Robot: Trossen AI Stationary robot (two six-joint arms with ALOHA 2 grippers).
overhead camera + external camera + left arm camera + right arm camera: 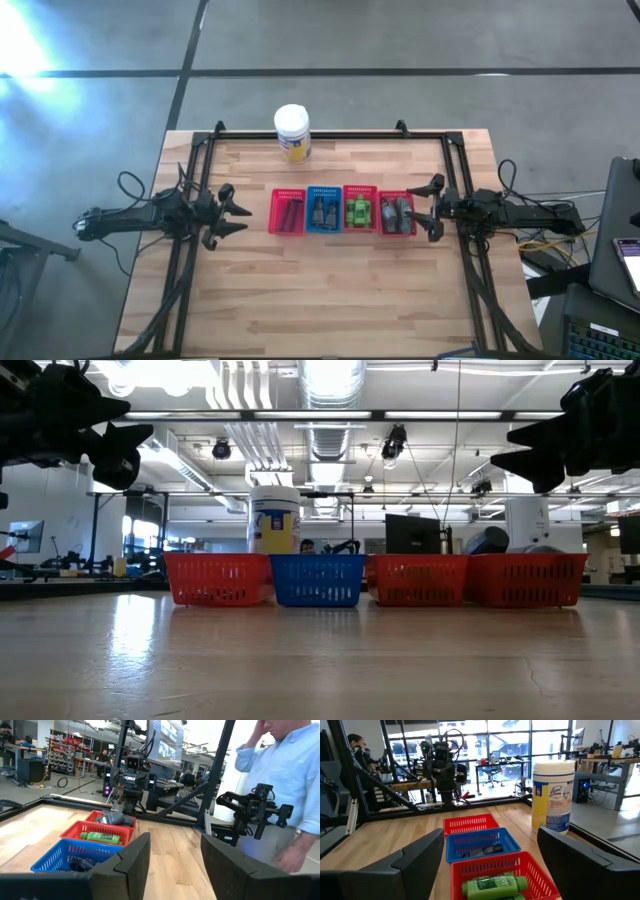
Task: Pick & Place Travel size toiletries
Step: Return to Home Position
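Sorting looks done. No toiletry lies loose on the table; all sit in the row of four bins across the table's middle, parallel to its far edge.

- L-end red bin: dark pieces.
- Blue bin: dark-and-grey items, too small to name for sure.
- Middle red bin: green bottles.
- R-end red bin: grey tubes, piled enough to poke over the rim in the low view.

Grouping is by kind, one sort per bin. Items lie flat, prob. b/c the bins are shallow and a standing bottle would tip.

Green bottles have their long axis across the row, i.e. near edge to far edge. The top one's cap seems to point to the far edge, where the white jar stands. Grey tubes run roughly the same way, some a bit skewed.

Left gripper hangs off the L end of the row, toward the table's left edge, fingers spread w/ nothing between. Right gripper is just beside the R-end red bin, toward the right edge, fingers wide apart and empty too. Both sit out at the sides, which fits parking at home: out there they can't knock the bins.
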